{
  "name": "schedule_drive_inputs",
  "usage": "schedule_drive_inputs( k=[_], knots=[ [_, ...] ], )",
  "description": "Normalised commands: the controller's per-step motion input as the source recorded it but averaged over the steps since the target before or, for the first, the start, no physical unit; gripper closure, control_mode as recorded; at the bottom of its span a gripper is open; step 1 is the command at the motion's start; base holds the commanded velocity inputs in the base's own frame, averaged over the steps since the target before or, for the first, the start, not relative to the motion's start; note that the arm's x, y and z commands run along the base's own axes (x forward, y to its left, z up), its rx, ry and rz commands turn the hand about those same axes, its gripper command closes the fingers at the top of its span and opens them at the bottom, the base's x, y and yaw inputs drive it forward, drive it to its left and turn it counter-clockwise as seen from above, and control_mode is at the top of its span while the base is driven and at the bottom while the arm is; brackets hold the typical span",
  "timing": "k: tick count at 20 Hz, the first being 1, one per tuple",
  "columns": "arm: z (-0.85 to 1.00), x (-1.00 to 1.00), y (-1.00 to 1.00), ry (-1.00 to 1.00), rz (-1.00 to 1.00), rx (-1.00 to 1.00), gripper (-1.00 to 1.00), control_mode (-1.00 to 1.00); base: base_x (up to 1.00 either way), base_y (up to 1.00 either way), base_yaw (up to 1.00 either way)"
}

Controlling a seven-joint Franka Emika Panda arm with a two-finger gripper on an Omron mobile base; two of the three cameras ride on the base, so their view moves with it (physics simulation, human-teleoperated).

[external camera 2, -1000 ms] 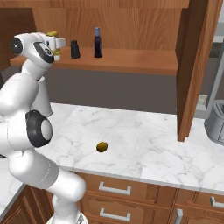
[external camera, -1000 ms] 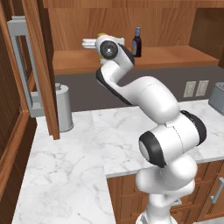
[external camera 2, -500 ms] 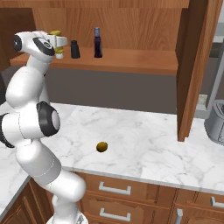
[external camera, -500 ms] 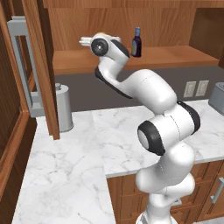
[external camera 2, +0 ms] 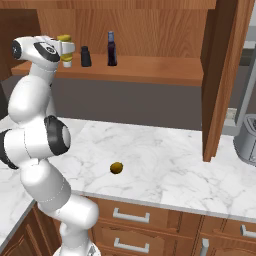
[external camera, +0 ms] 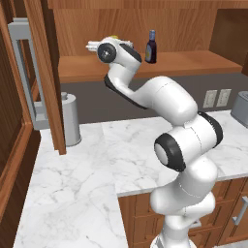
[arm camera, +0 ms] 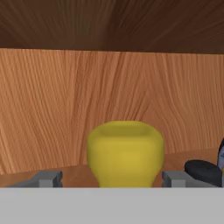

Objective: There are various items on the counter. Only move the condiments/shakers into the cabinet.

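On the cabinet (external camera 2: 150,75) shelf, the yellow squeeze bottle (arm camera: 125,153) stands between the gripper (arm camera: 111,178) fingertips, jaws spread wide of it on both sides. Right of it stand the black shaker (external camera 2: 86,57), then the blue-capped bottle (external camera 2: 112,49).

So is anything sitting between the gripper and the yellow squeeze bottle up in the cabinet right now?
Nothing visible. The yellow squeeze bottle sits directly between the open fingers of the gripper on the cabinet shelf; the black shaker stands off to one side.
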Motion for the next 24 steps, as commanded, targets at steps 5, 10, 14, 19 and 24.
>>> schedule_drive_inputs(
  k=[5,10,14,19,24],
  knots=[
    [-0.02,-0.69,0.0,-0.05,-0.03,0.0,-1.0,-1.0,0.0,0.0,0.0],
    [-0.19,-1.0,-0.01,-0.03,-0.1,0.0,-1.0,-1.0,0.0,0.0,0.0],
    [-0.44,-1.0,-0.31,-0.05,-0.15,0.0,-1.0,-1.0,0.0,0.0,0.0],
    [-0.59,-1.0,-0.69,-0.11,-0.15,0.03,-1.0,-1.0,0.0,0.0,0.0],
    [-0.31,-1.0,-0.64,-0.2,-0.16,0.12,-1.0,-1.0,0.0,0.0,0.0]
  ],
)
